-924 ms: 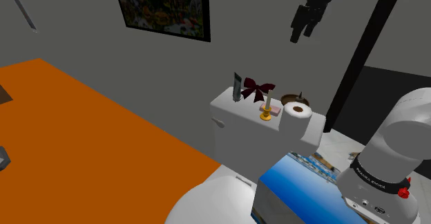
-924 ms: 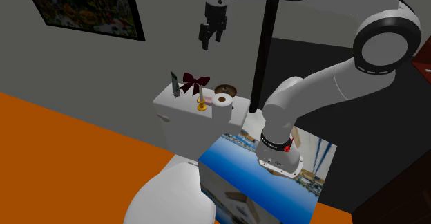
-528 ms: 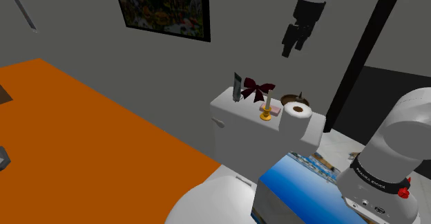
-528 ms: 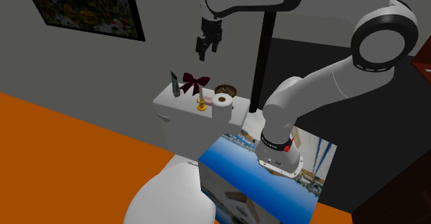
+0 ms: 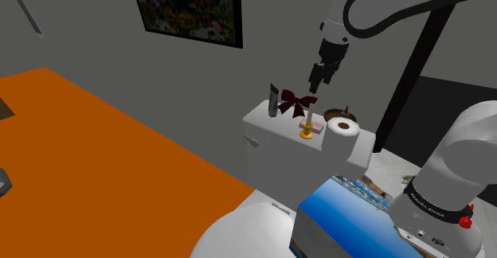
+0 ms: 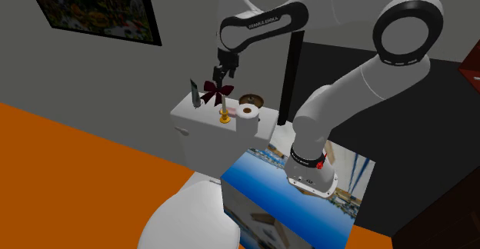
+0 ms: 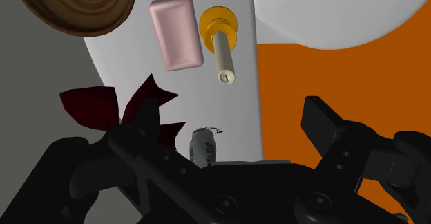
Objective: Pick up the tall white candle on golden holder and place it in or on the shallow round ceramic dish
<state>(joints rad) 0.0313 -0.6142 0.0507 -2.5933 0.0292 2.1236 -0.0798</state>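
Candle [image 5: 307,122], pale and upright in its golden holder [image 7: 218,23], stands on the white toilet tank [image 5: 267,133]. We see it just beside a pink block [image 7: 176,32] and apart from the brown round dish [image 5: 338,115]. Our tool [image 5: 318,77] hangs above a dark red bow [image 5: 296,103], fingers spread wide and clasping nothing. We note a paper roll [image 5: 344,129] beside the dish.

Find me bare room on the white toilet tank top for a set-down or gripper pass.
Bare strip of tank top between pink soap bar, white candle on gold holder and dark red bow, grey tube. Crowded by brown round dish and white paper roll.
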